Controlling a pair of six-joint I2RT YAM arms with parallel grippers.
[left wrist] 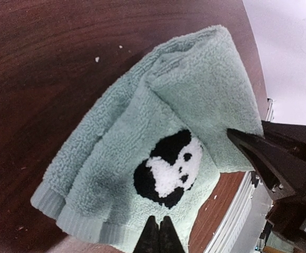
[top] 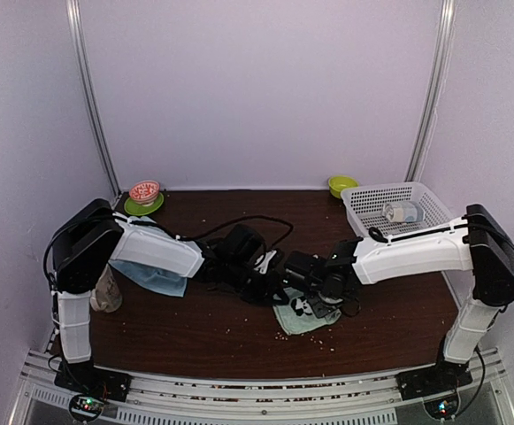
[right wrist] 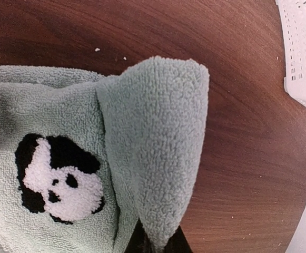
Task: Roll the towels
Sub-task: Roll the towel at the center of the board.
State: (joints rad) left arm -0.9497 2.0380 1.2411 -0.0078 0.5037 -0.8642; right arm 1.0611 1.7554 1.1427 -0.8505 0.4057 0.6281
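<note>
- Sage-green towel (top: 314, 320): lies on the table (top: 203, 341) slightly right of centre, toward the near edge, between the two wrists. Its panda mark (left wrist: 168, 168) faces up, and one end is folded over the rest into a raised flap (right wrist: 158, 137).
- Right gripper (right wrist: 158, 242): nearly closed, pinching the narrow tip of that flap between its dark fingers (right wrist: 180, 243).
- Left gripper (left wrist: 159, 233): fingertips pressed together at the towel's ribbed hem. Whether any cloth lies between them cannot be told.
- Light blue towel (top: 157, 278): crumpled near the left edge of the table, partly under the left arm, apart from both grippers.
- White basket (top: 363, 212): far right corner of the table, a small pale item inside.
- Green bowl (top: 341, 185): far edge, just left of the basket.
- Green plate (top: 141, 209): far left corner, carrying a red-and-white bowl (top: 144, 189).
- Pale crumbs (top: 283, 335): scattered over the wood near the sage-green towel.
</note>
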